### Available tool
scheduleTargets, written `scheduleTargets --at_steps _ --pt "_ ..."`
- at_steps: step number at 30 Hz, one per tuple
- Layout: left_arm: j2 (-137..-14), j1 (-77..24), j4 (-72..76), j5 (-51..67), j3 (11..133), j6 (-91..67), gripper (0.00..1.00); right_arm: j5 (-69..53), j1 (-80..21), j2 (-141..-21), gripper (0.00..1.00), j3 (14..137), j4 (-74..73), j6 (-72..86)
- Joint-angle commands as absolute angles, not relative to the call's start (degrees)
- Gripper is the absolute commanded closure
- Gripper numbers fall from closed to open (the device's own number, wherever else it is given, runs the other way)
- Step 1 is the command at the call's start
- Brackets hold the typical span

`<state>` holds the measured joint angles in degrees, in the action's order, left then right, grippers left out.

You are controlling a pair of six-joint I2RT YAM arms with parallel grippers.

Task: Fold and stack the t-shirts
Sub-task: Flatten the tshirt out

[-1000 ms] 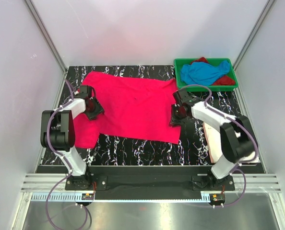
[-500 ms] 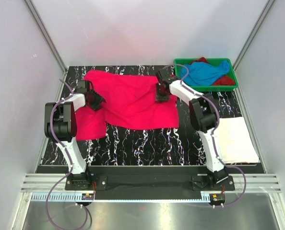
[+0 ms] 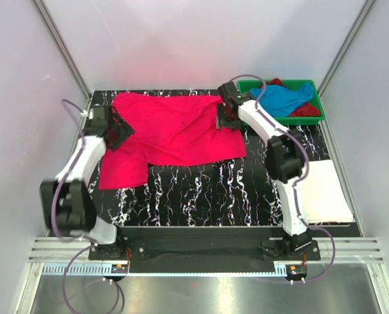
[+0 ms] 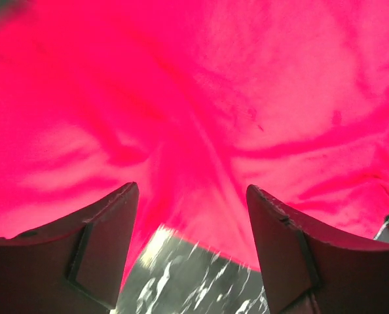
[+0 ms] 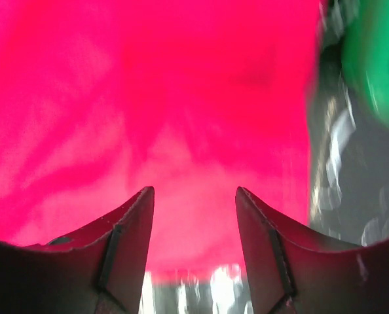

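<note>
between the two grippers, a hot pink cloth t-shirt (image 3: 175, 131) lies spread on the black white-veined table (image 3: 201, 196).
the left gripper (image 3: 116, 127) sits over the shirt's left edge by a sleeve, fingers parted, nothing between them but pink cloth and a strip of table below. the right gripper (image 3: 227, 116) sits at the shirt's far right corner, likewise unclenched and grasping nothing. just right of that gripper, a green plastic tray (image 3: 299, 120) holds a crumpled sky blue t-shirt (image 3: 283, 99) and a dark red t-shirt (image 3: 307, 110). well apart from it, beside the right arm's base, a folded white t-shirt (image 3: 322, 190) lies flat.
</note>
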<state>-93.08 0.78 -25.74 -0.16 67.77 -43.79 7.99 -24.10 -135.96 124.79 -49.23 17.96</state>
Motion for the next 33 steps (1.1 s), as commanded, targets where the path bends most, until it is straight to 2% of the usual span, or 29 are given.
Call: scheduleTargets --at_steps 1,3,6,11,18,33 --pt "-78.3 3.8 -32.9 -9.7 61.2 -39.5 0.32 4.4 -24.2 -118.3 0.4 111.6 -47.7 22.3" --pt "-74.2 7.3 -38.2 -10.6 57.3 -41.4 0.34 0.6 -24.4 -112.6 0.41 99.4 -43.0 24.4" --pt "-70.2 13.3 -44.0 -12.4 51.9 -45.3 0.35 -3.4 -25.2 -103.6 0.41 87.9 -38.0 26.1" --pt "-70.7 21.3 -43.1 -10.5 48.1 -45.6 0.33 -8.4 -26.3 -96.6 0.42 78.6 -34.9 26.5" --pt "-75.4 25.7 -40.5 -12.2 47.8 -43.8 0.44 -10.5 -26.2 -93.7 0.42 73.7 -34.2 24.6" --pt "-83.3 26.4 -35.1 -8.9 47.0 -42.5 0.47 -12.9 -26.1 -94.8 0.42 74.1 -33.7 24.3"
